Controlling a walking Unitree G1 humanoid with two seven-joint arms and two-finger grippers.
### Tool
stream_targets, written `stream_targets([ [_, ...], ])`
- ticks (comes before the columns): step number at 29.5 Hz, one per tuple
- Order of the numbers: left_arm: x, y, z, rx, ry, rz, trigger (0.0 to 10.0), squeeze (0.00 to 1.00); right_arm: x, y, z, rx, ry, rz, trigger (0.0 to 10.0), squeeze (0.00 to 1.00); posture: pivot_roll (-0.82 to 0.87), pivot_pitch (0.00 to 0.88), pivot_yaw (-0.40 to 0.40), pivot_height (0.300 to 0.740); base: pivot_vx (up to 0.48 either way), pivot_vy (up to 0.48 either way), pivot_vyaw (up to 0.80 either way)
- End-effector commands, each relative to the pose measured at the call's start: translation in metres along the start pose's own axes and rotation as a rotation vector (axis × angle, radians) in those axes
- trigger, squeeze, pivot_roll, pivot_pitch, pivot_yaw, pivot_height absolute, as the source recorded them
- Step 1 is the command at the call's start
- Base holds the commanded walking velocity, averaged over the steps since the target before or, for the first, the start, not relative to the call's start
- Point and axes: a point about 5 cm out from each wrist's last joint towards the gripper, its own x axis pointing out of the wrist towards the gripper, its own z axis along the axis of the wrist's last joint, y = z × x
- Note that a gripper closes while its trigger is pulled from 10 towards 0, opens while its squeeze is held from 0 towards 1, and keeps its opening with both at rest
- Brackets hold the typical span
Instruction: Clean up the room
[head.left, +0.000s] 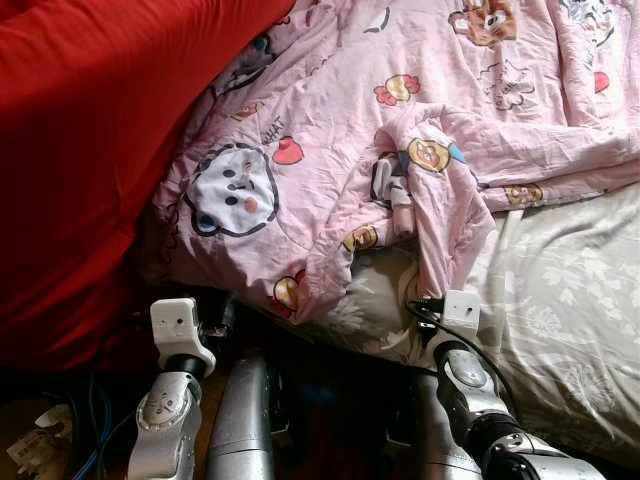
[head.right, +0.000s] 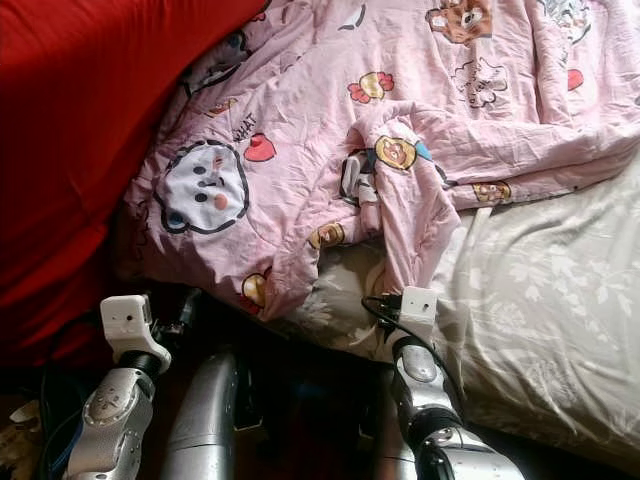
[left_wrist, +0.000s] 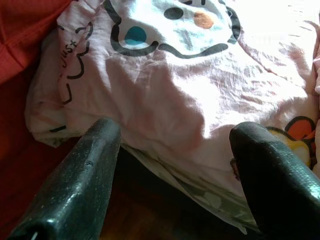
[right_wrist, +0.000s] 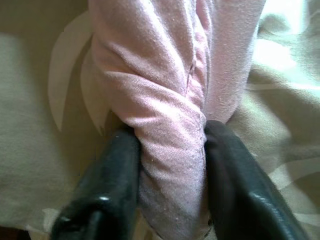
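In the left eye view, a pink quilt (head.left: 400, 130) with cartoon prints lies crumpled over a bed, and one corner of it hangs down over the pale bed sheet (head.left: 570, 300) with a leaf pattern. A big red cover (head.left: 80, 150) lies beside the quilt on the robot's left and touches its edge. The right gripper (head.left: 438, 321) is at the edge of the bed, just under the hanging fold of the quilt, and its fingers are closed on the fold's lower end. The left gripper (head.left: 215, 310) is low, near the quilt edge that carries a white cartoon face (head.left: 232, 190); its fingers are in shadow. Some blue cables (head.left: 95, 420) lie on the dark floor at the lower left. The right eye view shows the same scene, with the white wrist block of the right arm (head.right: 418, 302) above the sheet at the lower end of the fold. In the left wrist view, the two black fingers (left_wrist: 80, 185) stand wide apart with nothing between them, and they point toward the quilt edge that hangs over the dark floor. In the right wrist view, the two fingers (right_wrist: 107, 185) are closed on a thick twisted fold of the pink quilt, which is pressed between them, with the pale sheet behind.
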Motion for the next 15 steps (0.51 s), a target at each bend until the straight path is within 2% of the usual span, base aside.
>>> stream_targets([
  [1,-0.005,0.004,-0.012,-0.009,0.045,0.022,10.0,0.00,-0.006,-0.007,-0.020,-0.007,0.066,-0.012,0.0,0.00,0.15,0.366,0.001,0.602,0.000,0.000,0.00],
  [15,0.002,0.003,-0.027,-0.005,0.080,0.035,10.0,0.00,-0.007,-0.013,-0.019,-0.012,0.039,0.011,0.0,0.00,0.12,0.297,-0.024,0.602,0.000,0.000,0.00],
])
